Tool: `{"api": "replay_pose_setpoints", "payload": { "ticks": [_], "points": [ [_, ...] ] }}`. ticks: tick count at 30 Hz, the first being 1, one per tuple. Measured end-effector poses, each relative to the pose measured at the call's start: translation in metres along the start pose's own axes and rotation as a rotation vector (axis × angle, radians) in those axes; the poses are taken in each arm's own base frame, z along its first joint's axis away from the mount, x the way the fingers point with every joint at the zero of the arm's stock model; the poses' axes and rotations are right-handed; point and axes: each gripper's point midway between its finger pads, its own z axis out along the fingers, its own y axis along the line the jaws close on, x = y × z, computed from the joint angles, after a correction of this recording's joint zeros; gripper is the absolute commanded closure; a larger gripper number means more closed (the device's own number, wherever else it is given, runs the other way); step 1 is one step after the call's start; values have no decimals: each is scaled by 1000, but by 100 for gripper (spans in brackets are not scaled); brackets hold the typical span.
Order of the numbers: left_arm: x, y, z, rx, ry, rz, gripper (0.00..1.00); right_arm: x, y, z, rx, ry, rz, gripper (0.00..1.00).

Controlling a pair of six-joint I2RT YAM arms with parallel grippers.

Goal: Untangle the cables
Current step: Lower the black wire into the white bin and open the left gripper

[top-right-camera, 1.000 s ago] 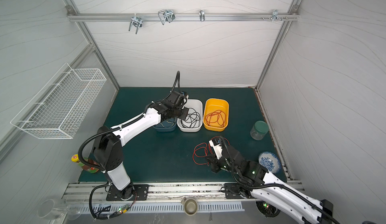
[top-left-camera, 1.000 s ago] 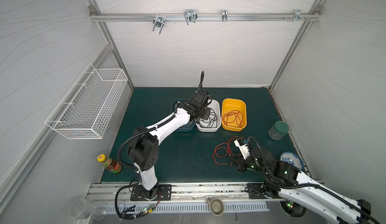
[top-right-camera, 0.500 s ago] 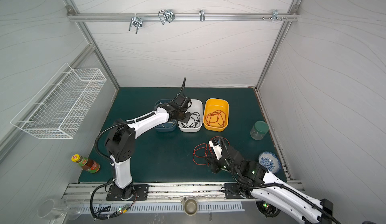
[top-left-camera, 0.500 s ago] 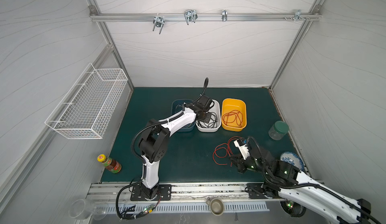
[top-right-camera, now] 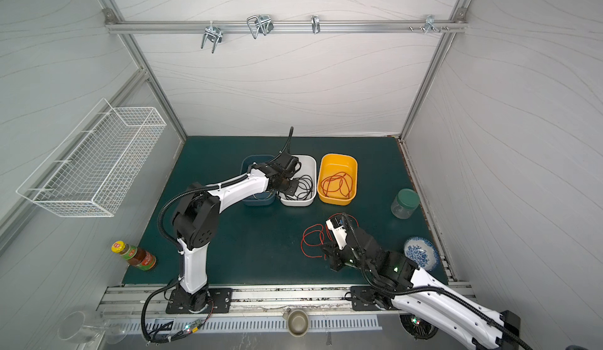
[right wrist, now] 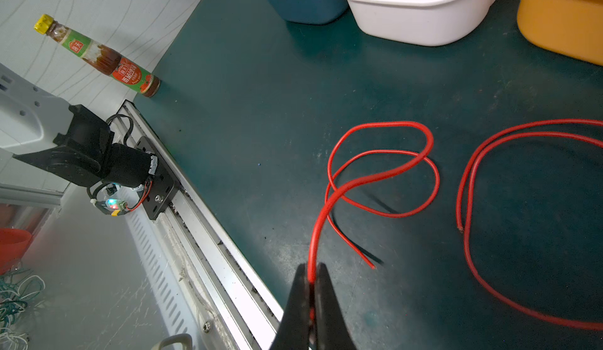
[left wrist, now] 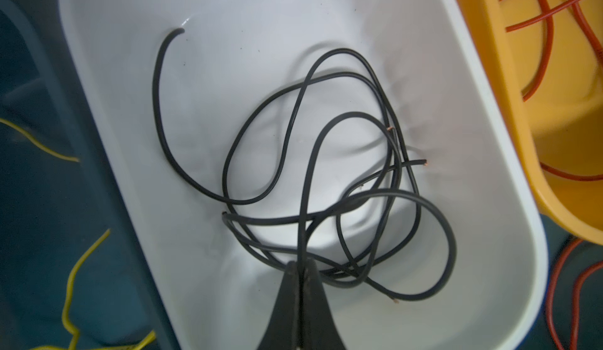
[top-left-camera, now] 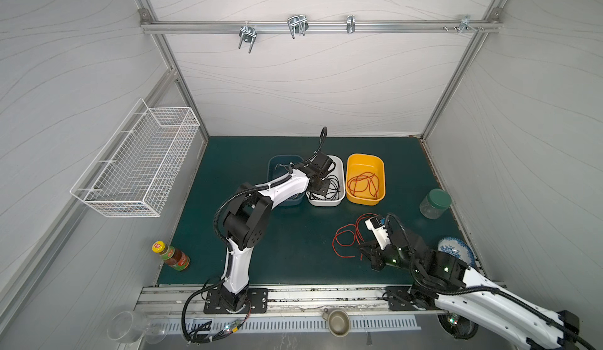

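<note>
Tangled black cables (left wrist: 156,97) lie in a white bin (left wrist: 228,12) (top-left-camera: 326,204). My left gripper (left wrist: 301,265) (top-left-camera: 321,188) (top-right-camera: 290,188) hangs low over that bin, shut on one black strand. A pale yellow cable (left wrist: 70,283) lies in the blue bin (top-left-camera: 280,161) beside it. The yellow bin (top-left-camera: 365,159) holds coiled red cables (top-left-camera: 363,183). On the green mat lies a looped red cable (right wrist: 381,126) (top-left-camera: 339,234), and my right gripper (right wrist: 312,273) (top-left-camera: 361,250) (top-right-camera: 323,250) is shut on one end of it, just above the mat. A second red cable (right wrist: 470,169) curls next to it.
A green-lidded jar (top-left-camera: 435,203) and a blue-patterned plate (top-left-camera: 455,249) stand at the mat's right edge. A sauce bottle (top-left-camera: 171,255) lies at the front left. A wire basket (top-left-camera: 140,169) hangs on the left wall, and the front rail runs close to my right gripper.
My left arm has swung its elbow to the right and folded, carrying the gripper a little forward and lower into the white bin. The right arm and the red cable have not moved.
</note>
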Motion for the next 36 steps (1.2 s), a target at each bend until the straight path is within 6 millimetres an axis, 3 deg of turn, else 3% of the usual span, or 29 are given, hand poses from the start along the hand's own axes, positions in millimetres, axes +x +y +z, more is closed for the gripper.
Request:
{"api": "replay_pose_setpoints", "payload": {
  "ticks": [13,24,30,36],
  "points": [
    [2,-1,8,-1,28,3,99,-1,1,-3,-3,-4,-1,100],
    [5,-3,9,6,57,13,83,-8,7,-10,-13,-18,-5,100],
    [2,-5,6,20,55,6,68,-8,6,-10,-7,-13,-3,100],
    [-6,-7,-10,38,27,-5,60,-12,8,-13,-9,-23,-5,100]
  ]
}}
